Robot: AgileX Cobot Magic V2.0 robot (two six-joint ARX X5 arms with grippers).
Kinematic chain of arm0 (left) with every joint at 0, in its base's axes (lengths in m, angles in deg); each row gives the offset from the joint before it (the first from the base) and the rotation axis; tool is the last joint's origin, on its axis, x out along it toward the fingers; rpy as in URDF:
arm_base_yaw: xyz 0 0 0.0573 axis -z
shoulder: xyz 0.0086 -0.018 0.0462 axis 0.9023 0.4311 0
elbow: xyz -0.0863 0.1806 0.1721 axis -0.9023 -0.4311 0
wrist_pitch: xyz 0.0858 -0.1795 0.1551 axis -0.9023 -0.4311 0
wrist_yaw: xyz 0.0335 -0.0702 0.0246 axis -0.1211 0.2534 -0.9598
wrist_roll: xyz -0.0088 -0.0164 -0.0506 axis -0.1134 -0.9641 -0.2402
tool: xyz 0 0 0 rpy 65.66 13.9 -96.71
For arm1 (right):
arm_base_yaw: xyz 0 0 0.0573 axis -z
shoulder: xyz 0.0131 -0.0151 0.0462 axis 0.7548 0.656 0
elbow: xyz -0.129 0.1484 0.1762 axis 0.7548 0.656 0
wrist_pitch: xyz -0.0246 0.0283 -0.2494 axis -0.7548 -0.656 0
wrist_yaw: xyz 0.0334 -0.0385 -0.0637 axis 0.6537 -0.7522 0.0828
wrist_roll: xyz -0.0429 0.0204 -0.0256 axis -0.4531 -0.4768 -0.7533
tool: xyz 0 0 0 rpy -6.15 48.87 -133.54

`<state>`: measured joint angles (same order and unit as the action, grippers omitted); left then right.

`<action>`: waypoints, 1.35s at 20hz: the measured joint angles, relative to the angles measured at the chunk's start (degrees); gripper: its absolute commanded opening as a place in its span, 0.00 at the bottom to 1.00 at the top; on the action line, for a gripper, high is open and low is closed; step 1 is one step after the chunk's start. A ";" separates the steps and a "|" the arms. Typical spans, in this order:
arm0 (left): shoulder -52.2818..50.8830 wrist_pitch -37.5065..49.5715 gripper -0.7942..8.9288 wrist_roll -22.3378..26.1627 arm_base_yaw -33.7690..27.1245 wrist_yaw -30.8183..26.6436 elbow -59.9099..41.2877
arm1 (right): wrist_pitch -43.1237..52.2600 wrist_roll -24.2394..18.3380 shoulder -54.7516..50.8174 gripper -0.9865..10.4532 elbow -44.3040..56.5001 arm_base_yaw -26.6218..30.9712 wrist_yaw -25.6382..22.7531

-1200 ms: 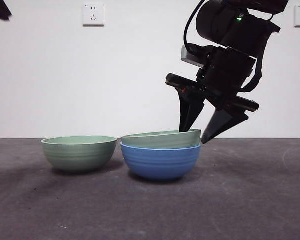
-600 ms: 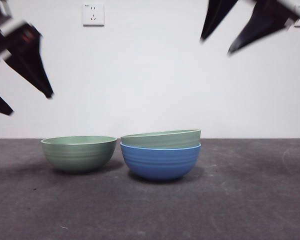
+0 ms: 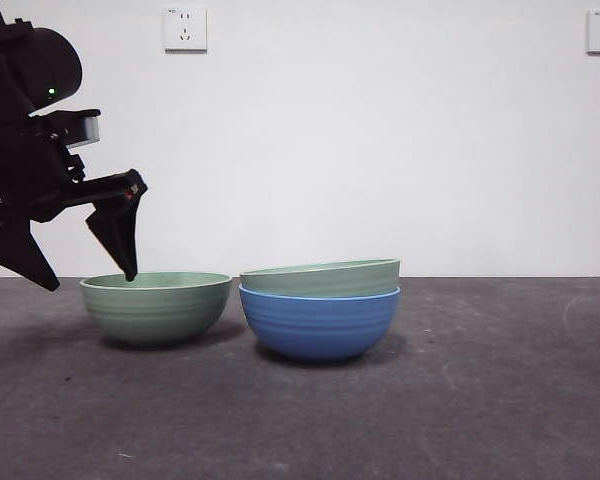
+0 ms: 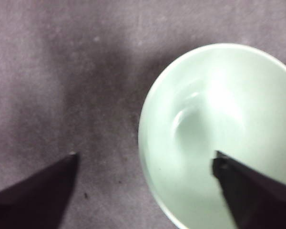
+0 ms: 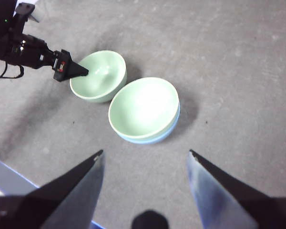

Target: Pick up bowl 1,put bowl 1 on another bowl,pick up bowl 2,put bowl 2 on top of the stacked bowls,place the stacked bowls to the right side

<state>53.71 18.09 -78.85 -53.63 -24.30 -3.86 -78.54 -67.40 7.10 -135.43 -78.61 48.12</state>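
Grey table (image 3: pixel 480 400): wrist view shows left gripper (image 4: pixel 145 160) straddling bowl 2 (image 4: pixel 219 133).

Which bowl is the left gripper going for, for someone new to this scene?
On the dark table, a green bowl sits beside a blue bowl holding another green one. It is bowl 2, standing alone under the open left gripper; its twin, bowl 1, is nested in the blue bowl.
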 measured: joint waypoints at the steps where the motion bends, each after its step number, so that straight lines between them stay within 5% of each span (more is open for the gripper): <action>1: 0.00 -0.02 0.31 0.00 0.02 -0.17 0.00 | -0.15 0.00 -0.22 0.34 0.00 0.00 -0.02; 4: 0.00 -0.07 0.16 0.00 0.02 -0.22 0.00 | -0.17 0.02 -0.35 0.34 0.00 0.00 -0.02; 9: 0.00 -1.33 0.08 0.00 0.13 -0.20 0.00 | -0.17 0.04 -0.37 0.34 0.00 0.00 0.00; 18: 0.00 -2.69 0.07 -0.15 0.15 0.24 0.92 | -0.22 0.04 -0.94 0.34 0.00 0.00 0.02; 27: -3.13 -20.06 0.07 0.94 6.27 3.34 20.83 | -0.35 0.04 -0.94 0.34 0.00 0.00 0.02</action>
<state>50.58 -1.97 -77.91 -47.36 -20.96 16.96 -78.89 -67.35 6.16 -135.43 -78.61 48.15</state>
